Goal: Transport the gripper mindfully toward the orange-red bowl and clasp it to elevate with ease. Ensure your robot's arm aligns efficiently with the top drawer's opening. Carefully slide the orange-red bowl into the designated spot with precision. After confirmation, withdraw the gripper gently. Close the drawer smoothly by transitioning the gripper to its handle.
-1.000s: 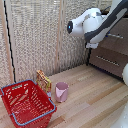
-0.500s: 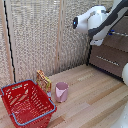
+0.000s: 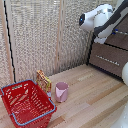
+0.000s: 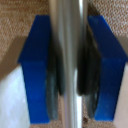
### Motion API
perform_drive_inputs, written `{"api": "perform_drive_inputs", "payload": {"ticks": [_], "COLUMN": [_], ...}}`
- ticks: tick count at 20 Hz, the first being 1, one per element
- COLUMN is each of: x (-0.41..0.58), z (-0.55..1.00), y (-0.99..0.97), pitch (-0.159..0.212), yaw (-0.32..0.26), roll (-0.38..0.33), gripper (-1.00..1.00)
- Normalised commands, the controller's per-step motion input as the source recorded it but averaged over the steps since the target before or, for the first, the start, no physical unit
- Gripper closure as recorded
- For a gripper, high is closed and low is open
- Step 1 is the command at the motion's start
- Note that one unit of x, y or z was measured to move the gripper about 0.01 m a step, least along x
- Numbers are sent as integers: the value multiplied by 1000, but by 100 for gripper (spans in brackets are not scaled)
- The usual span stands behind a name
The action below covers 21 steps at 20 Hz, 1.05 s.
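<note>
Between the dark-blue fingertip pads (image 4: 35, 70) of the pincer (image 4: 70, 70) runs the thin silver bar handle (image 4: 69, 45), clamped narrowly, brown drawer wood behind, while the pink cup (image 3: 61, 91) and red wire basket (image 3: 26, 102) stand well apart.

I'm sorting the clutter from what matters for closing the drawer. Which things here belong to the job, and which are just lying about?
Job:
- the robot's arm
- the gripper, its blue fingers on either side of the handle
- top drawer

Lying about:
- red wire basket
- pink cup
- snack packet

The orange-red bowl is not in view.
</note>
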Motion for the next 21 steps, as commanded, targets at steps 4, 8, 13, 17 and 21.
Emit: {"api": "perform_drive_inputs", "payload": {"ticks": [4,8,13,17,21], "x": [-35,6,193,263,181], "z": [0,12,193,84,9], "y": [-34,0,65,329,461], "pitch": [-48,-6,50,67,70], "yaw": [7,14,-67,-77,-27], "roll": [6,0,-15,-61,-75], "gripper": [-100,-100,-100,-100,-100]}}
